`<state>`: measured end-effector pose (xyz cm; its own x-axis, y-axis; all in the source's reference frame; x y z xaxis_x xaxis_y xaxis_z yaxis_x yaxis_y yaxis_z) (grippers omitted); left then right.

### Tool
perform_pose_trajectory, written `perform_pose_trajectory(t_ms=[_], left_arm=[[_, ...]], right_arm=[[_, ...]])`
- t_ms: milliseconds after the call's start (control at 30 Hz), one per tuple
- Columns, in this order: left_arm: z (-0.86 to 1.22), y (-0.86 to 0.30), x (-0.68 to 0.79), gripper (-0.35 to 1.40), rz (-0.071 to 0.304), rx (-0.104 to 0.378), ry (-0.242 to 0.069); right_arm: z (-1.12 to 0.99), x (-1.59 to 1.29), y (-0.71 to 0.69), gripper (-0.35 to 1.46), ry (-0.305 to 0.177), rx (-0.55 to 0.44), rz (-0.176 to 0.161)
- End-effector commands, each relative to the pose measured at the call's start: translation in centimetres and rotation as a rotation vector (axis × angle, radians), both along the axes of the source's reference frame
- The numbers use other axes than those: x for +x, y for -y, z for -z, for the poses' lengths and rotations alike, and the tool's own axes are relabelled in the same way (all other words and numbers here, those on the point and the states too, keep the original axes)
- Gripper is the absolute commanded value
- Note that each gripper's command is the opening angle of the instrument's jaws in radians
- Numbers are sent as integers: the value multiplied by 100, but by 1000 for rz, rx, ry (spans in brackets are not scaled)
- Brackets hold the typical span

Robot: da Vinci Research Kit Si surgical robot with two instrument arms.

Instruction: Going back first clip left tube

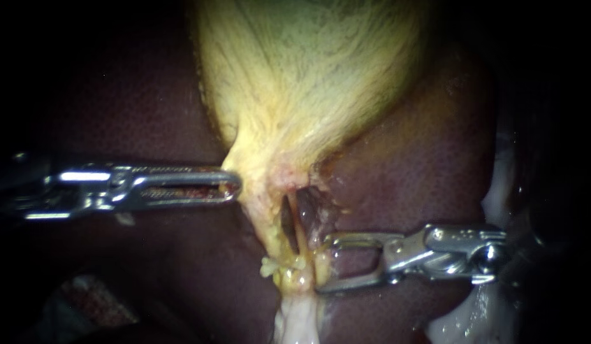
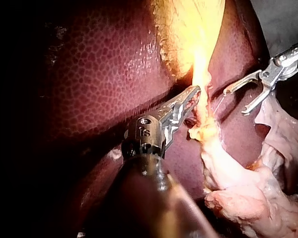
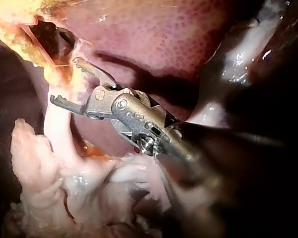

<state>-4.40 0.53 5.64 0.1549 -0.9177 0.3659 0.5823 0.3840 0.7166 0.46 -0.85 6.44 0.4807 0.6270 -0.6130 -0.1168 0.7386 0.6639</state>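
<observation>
The yellow gallbladder (image 1: 308,76) narrows to a neck (image 1: 260,178) on the dark liver (image 1: 410,172). Below the neck the stalk splits around a dark gap. The left tube (image 1: 268,226) runs down the gap's left edge and a thin strand (image 1: 299,232) crosses it. I cannot make out a clip on either. My left instrument (image 1: 234,185) comes in level from the left, its jaws shut on the neck's edge (image 2: 194,94). My right instrument (image 1: 321,265) stands just right of the stalk, its hooked jaws open and empty (image 3: 64,80), tips close to the tubes.
Pale fatty tissue (image 1: 298,318) hangs below the stalk and piles up under the right instrument (image 3: 39,173). White tissue (image 1: 493,197) lines the liver's right border. Liver surface surrounds both instruments.
</observation>
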Motion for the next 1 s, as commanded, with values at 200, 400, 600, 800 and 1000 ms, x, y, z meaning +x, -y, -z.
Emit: perform_pose_trajectory(t_ms=[200, 400, 600, 800, 1000], left_arm=[[-3, 0, 0, -30, 0, 0, 0], [-7, -1, 0, -30, -1, -1, 0], [-16, 1, -4, -30, 1, -5, -2], [-42, 5, -16, -30, 6, -17, -6], [-82, 2, -33, -30, -18, -11, -19]], right_arm=[[22, -21, -16, 60, -17, -38, -12], [44, -32, -29, 60, -43, -105, -15], [57, -34, -33, 60, -63, -129, -13], [57, -34, -33, 60, -64, -135, -10], [56, -35, -32, 60, -65, -141, -8]])
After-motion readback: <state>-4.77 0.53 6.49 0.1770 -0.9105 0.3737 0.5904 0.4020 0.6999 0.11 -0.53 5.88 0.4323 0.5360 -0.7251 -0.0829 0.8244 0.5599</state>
